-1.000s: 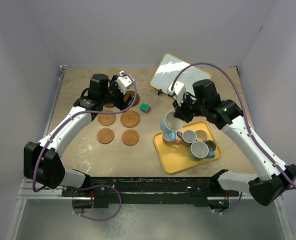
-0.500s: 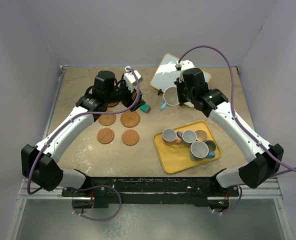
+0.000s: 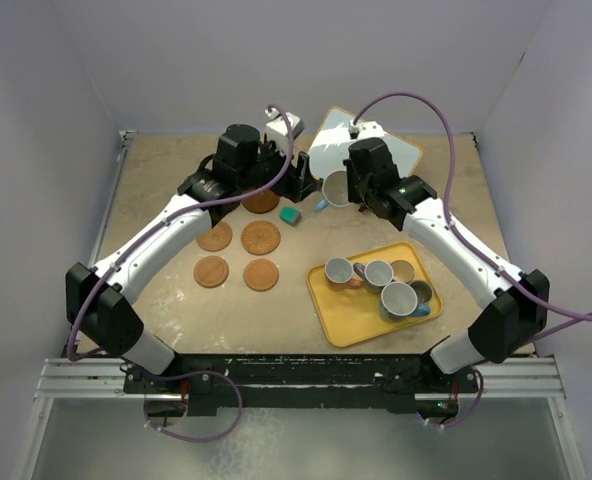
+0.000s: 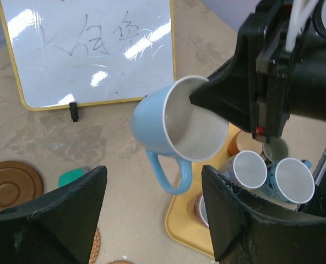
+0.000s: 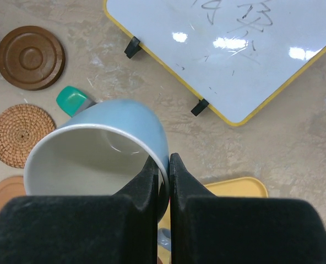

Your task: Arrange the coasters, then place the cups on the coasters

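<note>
right gripper [image 5: 163, 165]: closed tight on the rim wall of the light blue cup [image 5: 124, 124], one finger inside, one outside
light blue cup: in the air, tipped on its side, between teal block [image 3: 291, 216] and whiteboard [image 3: 376, 150]
left gripper [image 4: 152, 192]: jaws spread wide, gripping nothing, facing the cup's handle
coasters [image 3: 261, 238]: flat on the table, left of the yellow tray [image 3: 346, 325]
other cups [image 3: 381, 285]: in the tray

The far cup [image 4: 152, 124] is light blue outside and pale cream inside, over a mottled beige table [image 3: 166, 290]. Left of it, the ringed coaster [image 5: 31, 57] is dark brown, the woven coaster [image 5: 22, 135] is orange-tan, and the small block [image 5: 70, 99] is teal. The near-right tray [image 3: 341, 320] is plain yellow, and the white board [image 5: 251, 49] has dark scribbles and a yellow border.
</note>
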You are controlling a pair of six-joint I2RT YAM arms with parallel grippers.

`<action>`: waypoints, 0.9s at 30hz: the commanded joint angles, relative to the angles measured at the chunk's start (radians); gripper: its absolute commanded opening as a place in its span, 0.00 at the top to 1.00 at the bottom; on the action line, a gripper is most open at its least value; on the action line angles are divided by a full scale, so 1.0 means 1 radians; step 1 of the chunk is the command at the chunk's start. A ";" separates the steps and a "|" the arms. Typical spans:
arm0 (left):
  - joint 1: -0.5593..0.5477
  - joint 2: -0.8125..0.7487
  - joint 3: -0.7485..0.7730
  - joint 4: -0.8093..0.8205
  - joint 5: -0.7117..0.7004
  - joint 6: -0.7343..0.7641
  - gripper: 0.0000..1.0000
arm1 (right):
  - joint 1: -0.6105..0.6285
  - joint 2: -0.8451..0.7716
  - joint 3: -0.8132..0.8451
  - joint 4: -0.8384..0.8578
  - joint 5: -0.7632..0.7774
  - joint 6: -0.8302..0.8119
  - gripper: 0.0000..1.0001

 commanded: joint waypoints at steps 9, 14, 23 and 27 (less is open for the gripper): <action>-0.035 0.153 0.160 -0.050 -0.146 -0.186 0.38 | 0.047 0.005 0.064 0.103 0.082 0.057 1.00; -0.046 0.189 0.166 -0.058 -0.171 -0.200 0.45 | 0.056 0.003 0.066 0.102 0.083 0.060 1.00; -0.062 0.254 0.210 -0.097 -0.182 -0.198 0.61 | 0.089 0.008 0.082 0.104 0.093 0.045 1.00; -0.065 0.266 0.216 -0.106 -0.174 -0.195 0.68 | 0.095 0.014 0.092 0.102 0.087 0.046 1.00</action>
